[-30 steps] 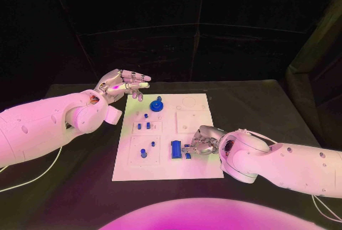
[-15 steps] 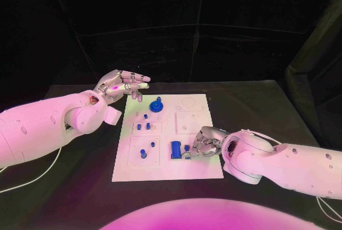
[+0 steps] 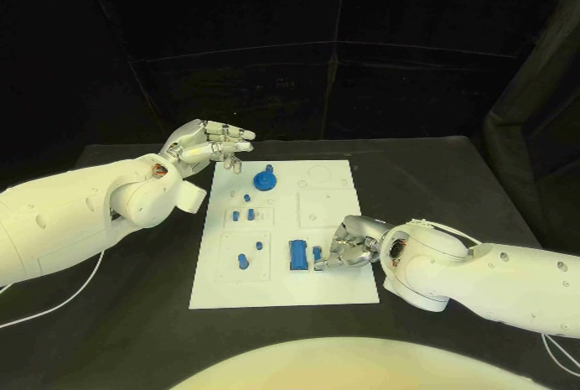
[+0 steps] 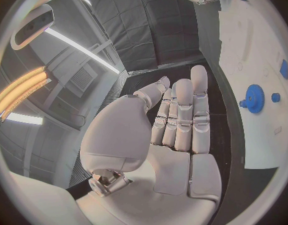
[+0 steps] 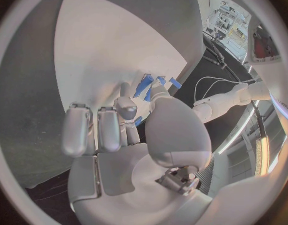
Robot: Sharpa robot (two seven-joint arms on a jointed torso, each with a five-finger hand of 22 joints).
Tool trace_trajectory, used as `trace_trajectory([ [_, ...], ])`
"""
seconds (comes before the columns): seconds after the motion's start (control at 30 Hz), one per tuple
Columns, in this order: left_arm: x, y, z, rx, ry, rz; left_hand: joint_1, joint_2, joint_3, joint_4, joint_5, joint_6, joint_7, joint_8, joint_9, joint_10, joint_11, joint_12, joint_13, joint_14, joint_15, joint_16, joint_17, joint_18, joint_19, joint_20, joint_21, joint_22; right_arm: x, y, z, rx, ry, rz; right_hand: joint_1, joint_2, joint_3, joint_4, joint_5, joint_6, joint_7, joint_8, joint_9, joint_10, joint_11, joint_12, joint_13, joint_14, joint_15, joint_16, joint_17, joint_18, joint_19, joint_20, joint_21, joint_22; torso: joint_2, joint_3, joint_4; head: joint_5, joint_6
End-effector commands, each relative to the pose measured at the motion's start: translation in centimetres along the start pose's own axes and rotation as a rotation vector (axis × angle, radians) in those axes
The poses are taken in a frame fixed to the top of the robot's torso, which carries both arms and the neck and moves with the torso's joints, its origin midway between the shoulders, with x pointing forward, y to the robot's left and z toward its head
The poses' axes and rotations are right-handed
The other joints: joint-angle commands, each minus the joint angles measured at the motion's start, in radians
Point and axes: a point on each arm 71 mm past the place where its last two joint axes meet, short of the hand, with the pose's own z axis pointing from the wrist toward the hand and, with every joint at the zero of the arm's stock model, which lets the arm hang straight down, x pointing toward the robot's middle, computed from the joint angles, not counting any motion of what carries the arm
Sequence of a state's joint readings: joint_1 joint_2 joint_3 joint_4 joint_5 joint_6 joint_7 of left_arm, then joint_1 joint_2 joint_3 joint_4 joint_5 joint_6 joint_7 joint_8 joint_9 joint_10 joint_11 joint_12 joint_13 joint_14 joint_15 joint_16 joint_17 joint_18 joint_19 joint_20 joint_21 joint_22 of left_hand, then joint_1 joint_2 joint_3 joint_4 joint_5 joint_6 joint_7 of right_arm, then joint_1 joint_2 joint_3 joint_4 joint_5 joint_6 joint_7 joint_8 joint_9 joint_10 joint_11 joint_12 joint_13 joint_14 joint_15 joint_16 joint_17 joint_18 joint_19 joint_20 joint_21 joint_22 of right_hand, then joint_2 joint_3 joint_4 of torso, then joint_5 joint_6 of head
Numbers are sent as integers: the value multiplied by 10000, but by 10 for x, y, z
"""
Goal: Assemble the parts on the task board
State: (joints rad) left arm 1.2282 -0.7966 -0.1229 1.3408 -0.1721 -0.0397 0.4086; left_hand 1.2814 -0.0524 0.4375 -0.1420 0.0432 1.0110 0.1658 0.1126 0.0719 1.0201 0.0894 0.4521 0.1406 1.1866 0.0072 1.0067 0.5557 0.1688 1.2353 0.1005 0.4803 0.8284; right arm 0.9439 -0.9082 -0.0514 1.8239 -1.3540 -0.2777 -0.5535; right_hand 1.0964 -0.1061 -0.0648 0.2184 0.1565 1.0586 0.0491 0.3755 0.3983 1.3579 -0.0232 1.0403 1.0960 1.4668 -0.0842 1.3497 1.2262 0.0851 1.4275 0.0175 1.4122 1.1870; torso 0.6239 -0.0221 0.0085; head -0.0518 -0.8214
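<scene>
The black table [image 3: 121, 323] carries the white task board [image 3: 326, 285] at its centre. The left hand [image 3: 208, 143] is raised off the table just beyond the board's far left corner, fingers apart and nothing in them; it is placed as it was in both earlier head views. The right hand [image 3: 344, 246] is held above the board's near right part. Over the last second it has been drawn slightly nearer the robot, its fingers curled beside the large blue block [image 3: 297, 253]. A small blue part [image 3: 318, 255] is now seen at its fingertips, just beside the block; whether it is pinched or merely touched cannot be told. The change suggests that a grasp or seating of this part is in hand.

Blue parts counted in the head view:
- one gear [image 3: 265, 182] at the far end of the board
- one large block
- about six small pieces, namely:
  - three near the middle left [image 3: 242, 213]
  - two in the near left panel [image 3: 243, 259]
  - one at the right hand
</scene>
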Motion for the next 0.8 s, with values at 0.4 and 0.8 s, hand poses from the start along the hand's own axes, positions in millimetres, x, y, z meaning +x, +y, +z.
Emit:
trace_trajectory([
  [0.4,1,-1,0,14,112,-86,-116,-9,-76,3,47,-79,-5,-17,-14,-62,18,31,11,-50,16,66,-9,119,10,54,-49,-10,2,0,10,56,228,-351,642,456,-195,-272,123,-8,20,-65,60,-8,0,-69,59,459,-52,-54,12,-110,-30,21,-44,15,-7,10,26,87,-69],
  [0.8,-2,0,1,-12,33,-50,-116,-9,-76,3,47,-79,-5,-17,-14,-62,18,31,11,-50,16,66,-9,119,10,54,-49,-10,-3,-5,8,-782,124,1762,80,147,-971,285,-499,-188,90,-173,80,-292,65,-647,-359,385,-2,-306,-313,-23,-232,60,-276,-447,-48,10,-17,134,39],
])
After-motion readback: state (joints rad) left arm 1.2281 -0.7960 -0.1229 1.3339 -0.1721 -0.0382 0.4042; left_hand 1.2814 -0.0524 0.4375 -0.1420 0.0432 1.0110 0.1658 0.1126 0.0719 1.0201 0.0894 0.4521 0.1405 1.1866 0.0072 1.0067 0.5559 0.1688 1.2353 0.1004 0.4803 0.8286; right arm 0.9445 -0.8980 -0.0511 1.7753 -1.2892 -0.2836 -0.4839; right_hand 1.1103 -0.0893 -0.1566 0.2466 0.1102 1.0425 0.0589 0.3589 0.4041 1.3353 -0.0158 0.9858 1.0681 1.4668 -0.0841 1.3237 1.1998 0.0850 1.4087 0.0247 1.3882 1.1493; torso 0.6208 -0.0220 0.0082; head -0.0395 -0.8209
